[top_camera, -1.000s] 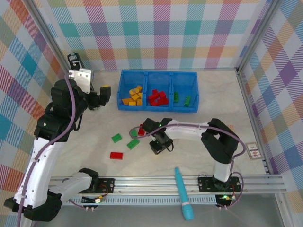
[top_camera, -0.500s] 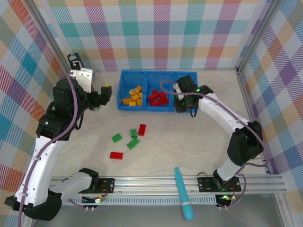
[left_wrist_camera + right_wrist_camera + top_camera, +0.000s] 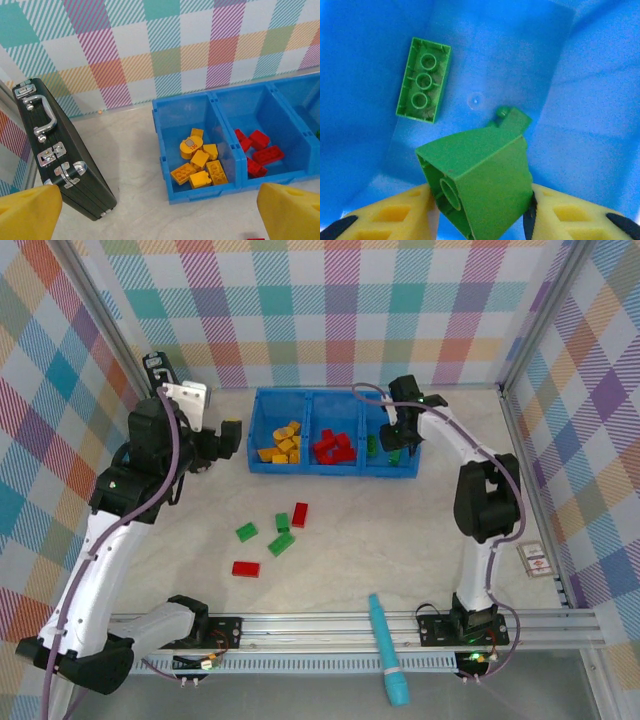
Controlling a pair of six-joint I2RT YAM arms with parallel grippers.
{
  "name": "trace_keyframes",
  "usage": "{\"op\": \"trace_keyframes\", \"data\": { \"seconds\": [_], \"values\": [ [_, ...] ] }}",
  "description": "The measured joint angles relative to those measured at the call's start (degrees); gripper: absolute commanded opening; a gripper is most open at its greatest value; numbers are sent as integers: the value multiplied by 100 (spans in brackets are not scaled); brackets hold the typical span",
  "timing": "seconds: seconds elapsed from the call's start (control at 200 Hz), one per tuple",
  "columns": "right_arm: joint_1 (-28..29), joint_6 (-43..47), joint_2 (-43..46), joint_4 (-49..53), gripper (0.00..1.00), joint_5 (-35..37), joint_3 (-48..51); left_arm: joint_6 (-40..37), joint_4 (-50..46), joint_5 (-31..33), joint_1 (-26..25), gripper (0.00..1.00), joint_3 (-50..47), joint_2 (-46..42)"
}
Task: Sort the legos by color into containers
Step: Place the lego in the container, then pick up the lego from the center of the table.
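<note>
The pale marbled table (image 3: 420, 540) bears a long blue tray (image 3: 200, 187), just right of the left fingers (image 3: 30, 212) and directly beneath the right fingers (image 3: 390, 215). A black case (image 3: 60, 150) stands ahead-left of the left fingers. Three green bricks (image 3: 281, 544) and two red bricks (image 3: 245, 568) lie loose, well apart from both pairs.

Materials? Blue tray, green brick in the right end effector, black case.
Tray: moulded plastic, semi-gloss; soft sheen on walls.
Green brick: hard plastic, satin; moulded tube underneath.
Case: textured black shell, leatherette or plastic, unclear; shiny metal latches.
</note>
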State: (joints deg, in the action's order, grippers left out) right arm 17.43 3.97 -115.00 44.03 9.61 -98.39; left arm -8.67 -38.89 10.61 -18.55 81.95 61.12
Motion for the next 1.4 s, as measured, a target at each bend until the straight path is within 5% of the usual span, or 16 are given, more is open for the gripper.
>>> {"op": "trace_keyframes", "data": {
  "seconds": [0.32,0.505,0.875,1.13,1.4],
  "values": [
    [0,4,-229,76,67,-173,-350,-20,4,22,0,100,0,20],
    [162,-52,225,232,67,-184,-103,-20,9,55,0,100,0,-26],
    [2404,-1281,1744,190,67,70,743,-15,13,42,0,100,0,-391],
    [3630,-2597,979,24,69,4,824,-11,13,39,0,100,0,-551],
    [3886,-3834,-37,63,69,-162,426,2,24,39,0,100,-4,-702]
  ]
}}
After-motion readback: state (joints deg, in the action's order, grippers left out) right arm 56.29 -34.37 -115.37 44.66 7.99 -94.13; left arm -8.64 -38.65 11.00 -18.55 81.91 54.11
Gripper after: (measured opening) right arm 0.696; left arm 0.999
